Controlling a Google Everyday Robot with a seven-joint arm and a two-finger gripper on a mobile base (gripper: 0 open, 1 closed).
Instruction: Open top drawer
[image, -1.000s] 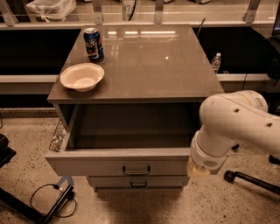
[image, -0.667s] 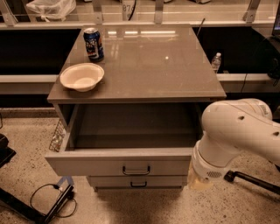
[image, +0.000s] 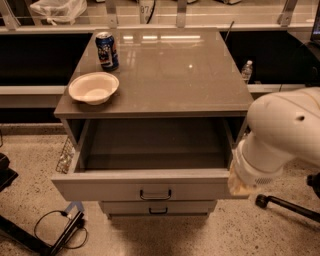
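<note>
The top drawer (image: 100, 186) is pulled far out of the grey cabinet. Its wide flat front faces me, with a small black bar handle (image: 155, 194) at the centre. The plain grey tray (image: 155, 147) inside holds nothing. A big white arm segment (image: 280, 140) hangs at the drawer's front right corner, its lower end next to the drawer front. The gripper itself shows as the pale beige end below the white segment.
On the cabinet top (image: 175, 70) stand a white bowl (image: 93, 87) and a blue can (image: 107, 50). A narrower drawer (image: 125, 207) sits shut below. A bottle (image: 247, 71) stands behind right. Cables and a black stand (image: 60, 231) lie bottom left, a black leg (image: 287, 206) bottom right.
The arm's lower end dipped a little beside the drawer's right corner, then came back up and right. The drawer stays out by the same amount.
</note>
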